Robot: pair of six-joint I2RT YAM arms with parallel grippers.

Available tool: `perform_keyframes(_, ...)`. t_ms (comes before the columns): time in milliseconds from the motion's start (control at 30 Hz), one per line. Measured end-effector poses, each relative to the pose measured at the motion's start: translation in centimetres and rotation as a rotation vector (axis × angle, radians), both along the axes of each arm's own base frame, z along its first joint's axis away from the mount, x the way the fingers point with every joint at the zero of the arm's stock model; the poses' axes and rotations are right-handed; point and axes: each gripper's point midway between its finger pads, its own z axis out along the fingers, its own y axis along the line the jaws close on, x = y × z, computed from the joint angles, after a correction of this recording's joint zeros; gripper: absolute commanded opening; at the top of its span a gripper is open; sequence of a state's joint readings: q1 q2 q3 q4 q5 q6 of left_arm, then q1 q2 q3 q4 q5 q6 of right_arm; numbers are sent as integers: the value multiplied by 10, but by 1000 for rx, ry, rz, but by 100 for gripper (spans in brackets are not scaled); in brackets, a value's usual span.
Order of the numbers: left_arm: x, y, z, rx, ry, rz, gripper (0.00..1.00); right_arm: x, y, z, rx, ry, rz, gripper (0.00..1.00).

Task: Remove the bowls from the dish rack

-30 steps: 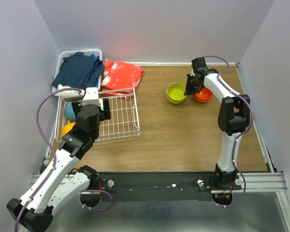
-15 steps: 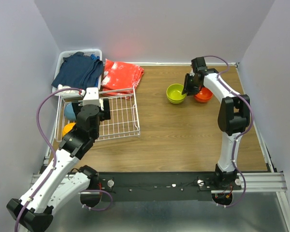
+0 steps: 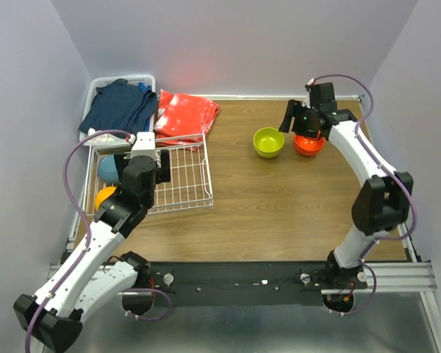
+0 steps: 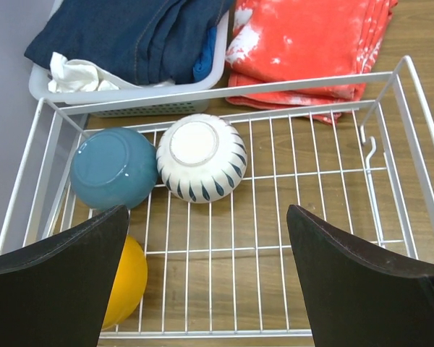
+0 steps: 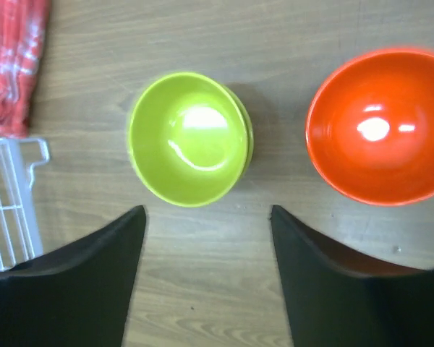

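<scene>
Your left gripper (image 4: 206, 213) and right gripper (image 5: 207, 213) are both spread wide and empty.
Your left one hangs over the rack (image 4: 311, 181). At the rack's left end the blue bowl (image 4: 114, 168) and white bowl (image 4: 201, 157) sit upside down, touching. The yellow bowl (image 4: 126, 282) is just nearer than the blue, partly behind your finger. Your right one hovers well right of the rack over the table (image 5: 202, 289). The green bowl (image 5: 188, 137) and red bowl (image 5: 380, 123) stand there upright and apart, with a second green rim showing under the green.
</scene>
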State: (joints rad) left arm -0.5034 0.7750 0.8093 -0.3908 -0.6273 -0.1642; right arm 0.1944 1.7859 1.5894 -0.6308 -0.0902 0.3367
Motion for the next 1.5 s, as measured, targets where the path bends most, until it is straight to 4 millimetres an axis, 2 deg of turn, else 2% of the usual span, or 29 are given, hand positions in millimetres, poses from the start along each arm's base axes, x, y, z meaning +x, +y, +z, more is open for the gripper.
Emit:
perform_keyframes(67, 3, -3, -6, 13, 23, -8, 99, -9, -2, 20, 11, -76, 2, 90)
perform_keyframes(133, 5, -6, -12, 36, 49, -29, 99, -20, -5, 34, 20, -144, 3, 91)
perform_keyframes(267, 11, -12, -26, 75, 101, -66, 99, -45, -9, 44, 38, -236, 8, 96)
perform_keyframes(467, 31, -22, -55, 194, 290, -80, 99, -79, -14, 29, 83, -311, -13, 98)
perform_keyframes(600, 47, -25, -65, 269, 393, -58, 99, -92, -15, 22, 124, -354, -34, 98)
perform_keyframes(733, 61, -23, -83, 349, 495, -19, 99, -93, -12, 24, 163, -401, -39, 98)
perform_keyframes(933, 79, -5, -108, 428, 617, 69, 96, -96, -6, 35, 186, -453, -26, 98)
perform_keyframes(1033, 82, 3, -112, 459, 640, 99, 94, -95, -4, 43, 192, -481, -22, 98)
perform_keyframes(1233, 89, 9, -119, 512, 656, 117, 89, -95, -3, 43, 194, -489, -20, 98)
perform_keyframes(1500, 89, 14, -146, 597, 702, 68, 86, -95, -2, 35, 189, -477, -20, 98)
